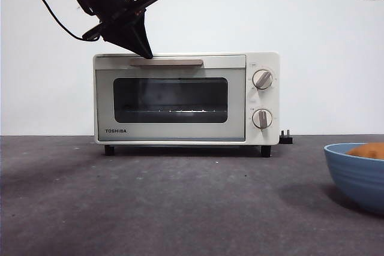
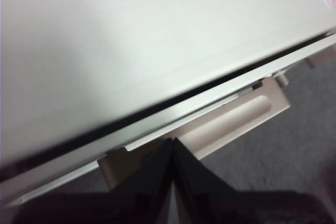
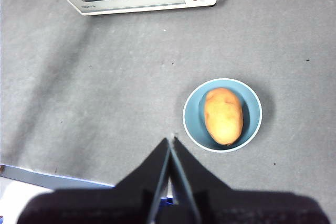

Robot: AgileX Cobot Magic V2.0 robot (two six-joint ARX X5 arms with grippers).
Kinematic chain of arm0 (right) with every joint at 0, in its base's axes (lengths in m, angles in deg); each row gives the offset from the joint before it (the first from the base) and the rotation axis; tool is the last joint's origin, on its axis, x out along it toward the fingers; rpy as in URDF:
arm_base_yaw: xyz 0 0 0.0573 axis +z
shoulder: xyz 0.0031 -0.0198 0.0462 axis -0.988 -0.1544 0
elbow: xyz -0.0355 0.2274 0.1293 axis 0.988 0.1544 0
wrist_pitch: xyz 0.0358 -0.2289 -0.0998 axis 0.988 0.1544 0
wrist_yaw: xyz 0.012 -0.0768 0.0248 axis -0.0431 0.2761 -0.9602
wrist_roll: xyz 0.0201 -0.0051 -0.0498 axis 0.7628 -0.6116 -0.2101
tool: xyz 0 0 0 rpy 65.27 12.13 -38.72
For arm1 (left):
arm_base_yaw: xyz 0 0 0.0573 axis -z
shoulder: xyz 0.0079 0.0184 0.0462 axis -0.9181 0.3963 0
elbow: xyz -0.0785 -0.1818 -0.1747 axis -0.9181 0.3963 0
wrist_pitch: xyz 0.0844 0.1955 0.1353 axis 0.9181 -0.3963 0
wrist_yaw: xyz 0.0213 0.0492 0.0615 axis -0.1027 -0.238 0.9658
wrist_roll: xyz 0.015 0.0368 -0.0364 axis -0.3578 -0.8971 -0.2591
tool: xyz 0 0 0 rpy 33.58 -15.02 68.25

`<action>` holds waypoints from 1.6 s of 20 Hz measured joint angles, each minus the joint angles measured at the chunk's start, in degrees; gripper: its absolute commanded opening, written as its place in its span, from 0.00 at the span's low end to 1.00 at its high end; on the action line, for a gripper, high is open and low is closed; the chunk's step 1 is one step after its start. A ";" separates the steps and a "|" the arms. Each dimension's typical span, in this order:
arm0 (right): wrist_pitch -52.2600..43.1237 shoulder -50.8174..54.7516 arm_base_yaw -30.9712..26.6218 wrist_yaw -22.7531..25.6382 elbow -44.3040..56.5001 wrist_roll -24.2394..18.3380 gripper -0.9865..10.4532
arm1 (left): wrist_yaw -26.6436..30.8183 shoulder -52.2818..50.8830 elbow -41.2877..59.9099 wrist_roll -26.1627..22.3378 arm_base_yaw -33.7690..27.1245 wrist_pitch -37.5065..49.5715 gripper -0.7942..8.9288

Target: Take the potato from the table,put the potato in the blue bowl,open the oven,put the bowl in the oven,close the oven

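The cream-white oven (image 1: 186, 97) stands at the back middle of the table (image 1: 180, 202), its dark glass door upright. My left gripper (image 1: 147, 55) comes down from the upper left. Its jaws are shut and their tip rests at the left part of the beige bar handle (image 1: 167, 62). The left wrist view shows the shut gripper (image 2: 172, 141) right against the handle (image 2: 231, 121), below the oven's top. The blue bowl (image 3: 222, 115) sits on the table with the potato (image 3: 223, 115) lying inside it. My right gripper (image 3: 171, 140) hovers shut and empty, high above the table beside the bowl.
Both knobs (image 1: 262, 79) sit on the oven's right panel, and a black plug (image 1: 287, 137) lies behind its right foot. In the front view the bowl (image 1: 357, 175) is cut off by the right edge. A blue-edged table border (image 3: 52, 179) runs below the right gripper.
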 measured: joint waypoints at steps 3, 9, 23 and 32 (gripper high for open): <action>0.46 0.02 0.00 0.00 0.00 0.00 0.08 | 2.75 -0.46 -0.26 -0.48 1.68 -2.86 0.08; 2.99 5.18 0.00 3.21 0.00 0.90 0.08 | 10.60 -1.03 -0.35 -2.97 6.67 -9.73 0.08; 3.78 12.24 0.00 3.98 -0.09 3.39 0.08 | 12.28 -0.35 1.57 -3.56 7.82 -18.71 0.08; 3.80 12.22 0.00 4.52 -0.09 3.37 0.08 | 13.27 1.73 15.96 -1.42 9.07 -13.20 0.08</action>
